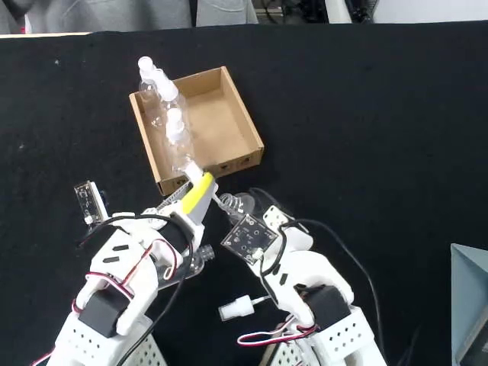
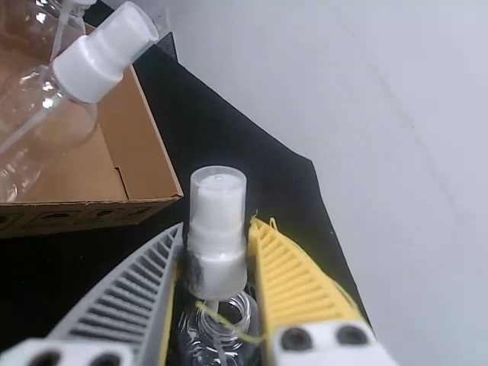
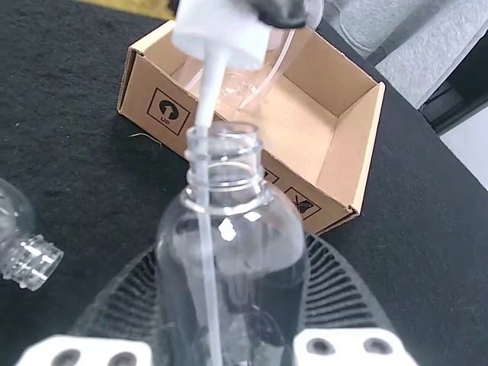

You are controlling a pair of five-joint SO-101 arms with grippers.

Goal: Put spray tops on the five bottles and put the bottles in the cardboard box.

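In the high view we see the cardboard box [image 1: 221, 122] with three capped bottles [image 1: 178, 133] along one wall, and a loose spray top [image 1: 238, 308] on the black table [image 1: 381, 114]. In the left wrist view the left gripper [image 2: 217, 229] is closed on a second spray top [image 2: 217, 202]. In the right wrist view the right gripper [image 3: 229, 293] grips an open bottle [image 3: 229, 229] (near the box); the top's tube enters its neck.

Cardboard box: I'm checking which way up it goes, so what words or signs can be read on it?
"UP" beneath an arrow, in a square sign on the outer wall of the cardboard box.
A second square sign on that wall: crossed-out pictogram, no words.
High view: both unreadable.
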